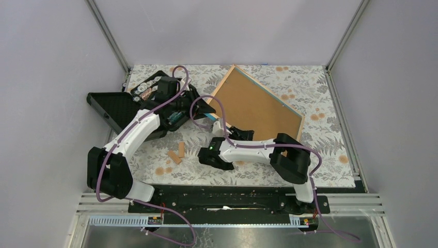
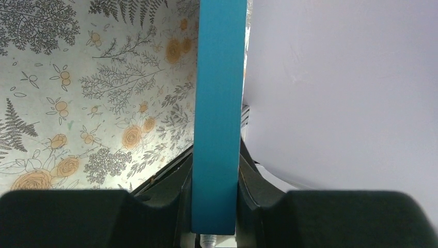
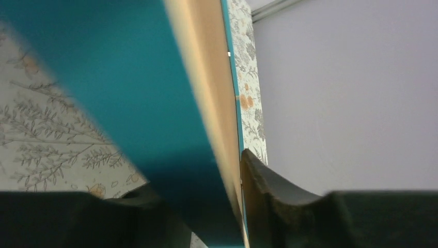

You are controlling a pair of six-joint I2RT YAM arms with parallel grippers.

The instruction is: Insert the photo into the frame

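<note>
Near the table's point(image 1: 320, 155) front left lie 2 small wooden pieces point(image 1: 177, 152); to their right the right claw point(image 3: 206, 191) straddles the near long rim of the frame point(image 1: 222, 82), though the blur hides whether it pinches; the left claw point(image 2: 214, 206) is clamped on the blue rim at the adjoining left corner; the frame lies back-up, brown backing board point(image 1: 255, 106) showing, long axis running from far centre toward the right edge, away from both claws; the photo shows nowhere, so neither arm can be judged nearer.
</note>
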